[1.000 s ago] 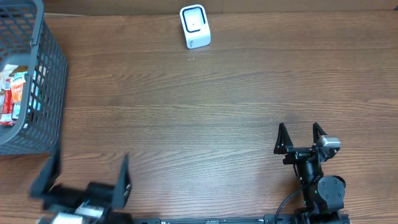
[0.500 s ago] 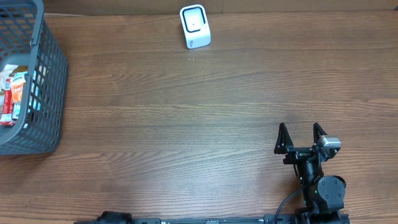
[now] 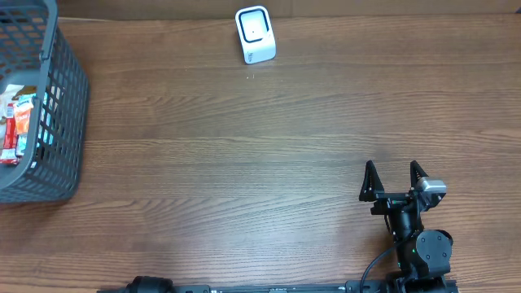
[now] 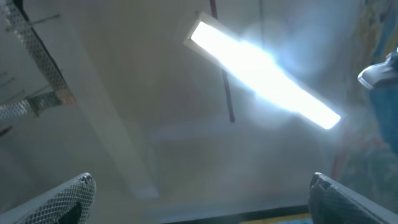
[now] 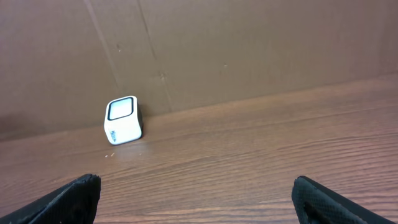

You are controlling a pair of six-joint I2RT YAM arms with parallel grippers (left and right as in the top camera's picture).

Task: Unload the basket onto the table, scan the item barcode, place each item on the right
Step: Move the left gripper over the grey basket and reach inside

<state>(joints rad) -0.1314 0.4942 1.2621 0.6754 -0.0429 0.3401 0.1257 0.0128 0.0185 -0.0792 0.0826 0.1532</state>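
Well, my right end effector (image 3: 391,177) and left end effector (image 4: 200,193) were wide open, holding nothing. The packs (image 3: 16,126) lay in the basket (image 3: 69,98), well apart from the scanner (image 3: 255,34), so I guessed picking came first.

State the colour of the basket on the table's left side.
The basket is dark blue-grey mesh, seen best in the overhead view.

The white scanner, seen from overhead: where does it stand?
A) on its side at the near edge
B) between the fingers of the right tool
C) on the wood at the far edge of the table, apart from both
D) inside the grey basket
C: the white scanner stands on the table at its far edge, well away from the grey basket and from the open, empty right tool.
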